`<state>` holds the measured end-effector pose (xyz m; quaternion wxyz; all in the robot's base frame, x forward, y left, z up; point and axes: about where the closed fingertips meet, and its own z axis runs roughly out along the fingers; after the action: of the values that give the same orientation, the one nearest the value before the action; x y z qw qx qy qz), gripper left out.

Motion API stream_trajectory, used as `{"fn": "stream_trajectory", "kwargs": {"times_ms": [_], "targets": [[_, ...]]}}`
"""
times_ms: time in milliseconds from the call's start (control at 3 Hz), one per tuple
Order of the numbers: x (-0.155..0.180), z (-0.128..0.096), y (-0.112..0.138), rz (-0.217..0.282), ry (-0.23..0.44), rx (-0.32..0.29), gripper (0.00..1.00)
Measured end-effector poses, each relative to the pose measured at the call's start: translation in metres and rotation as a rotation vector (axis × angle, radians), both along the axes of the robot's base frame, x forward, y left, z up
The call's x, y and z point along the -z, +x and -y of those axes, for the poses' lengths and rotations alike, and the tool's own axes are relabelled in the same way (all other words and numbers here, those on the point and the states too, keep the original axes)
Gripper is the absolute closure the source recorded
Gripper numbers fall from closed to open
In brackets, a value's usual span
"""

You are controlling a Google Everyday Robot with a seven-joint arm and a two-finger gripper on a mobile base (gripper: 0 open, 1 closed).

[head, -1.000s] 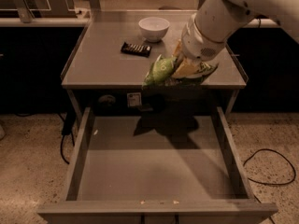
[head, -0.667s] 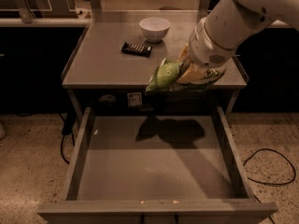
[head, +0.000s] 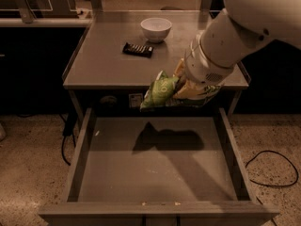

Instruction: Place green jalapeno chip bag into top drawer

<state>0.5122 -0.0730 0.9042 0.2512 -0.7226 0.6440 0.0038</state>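
Near the middle of the frame, over the back of the open top drawer (head: 78, 163), the gripper (head: 185, 83) has its jaws squeezed on the crumpled middle of the green jalapeno chip bag (head: 159, 90), a good spot since it looks light, soft and slippery.

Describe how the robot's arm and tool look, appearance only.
The arm is a thick, smooth white tube; its wrist cuff has ring grooves and a small dark slotted vent. No cables or markings show. The tool, above the back of the wide grey drawer, is mostly hidden by the crumpled light-green foil chip bag it grips.
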Motion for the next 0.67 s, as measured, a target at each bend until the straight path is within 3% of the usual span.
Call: {"fn": "stream_trajectory", "kwargs": {"times_ms": [667], "targets": [[0.086, -0.024, 0.010, -0.012, -0.027, -0.095, 1.00]]}}
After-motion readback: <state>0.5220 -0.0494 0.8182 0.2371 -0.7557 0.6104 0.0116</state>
